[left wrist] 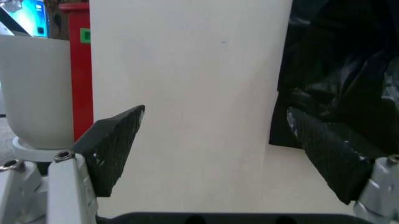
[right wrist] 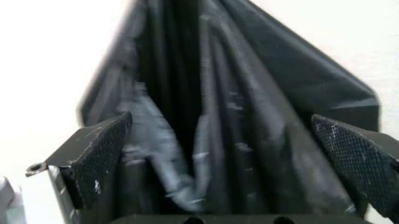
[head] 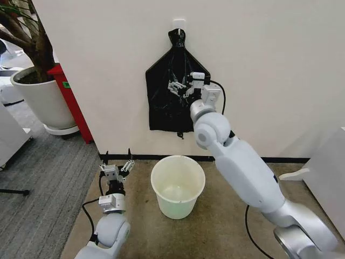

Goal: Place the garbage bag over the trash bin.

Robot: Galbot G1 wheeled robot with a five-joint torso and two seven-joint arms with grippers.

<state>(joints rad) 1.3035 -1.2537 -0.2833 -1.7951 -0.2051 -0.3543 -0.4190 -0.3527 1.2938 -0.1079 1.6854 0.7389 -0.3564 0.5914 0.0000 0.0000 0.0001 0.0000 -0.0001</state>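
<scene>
Two pincers in play, and the right pincer [head: 179, 86] is the busy one: raised to the wall, its jaws spread wide either side of the black bundle [head: 170, 89] that hangs from a white hook [head: 179, 24]. From the right wrist view the dark folds [right wrist: 231, 130] sit straight between the two ribbed fingertips [right wrist: 100, 154], with nothing pinched yet, so I read this as lining up to nip a fold and pull a bag free. Hung flat by its knotted top, the bundle offers its face to a straight-on reach, which is likely why the arm comes at it head-on.

Down on the floor, the trash bin [head: 178, 186] stands upright just below the bundle, mouth open and bare, no liner over its rolled rim. Sensible spot: whatever comes off the wall has only a short drop to travel.

Left pincer [head: 117, 168] waits low beside the bin, pointing at the wall, jaws also spread and holding nothing. Off to the left stand a white plant pot [head: 40, 100] and a red box [head: 70, 102], well apart from the action
</scene>
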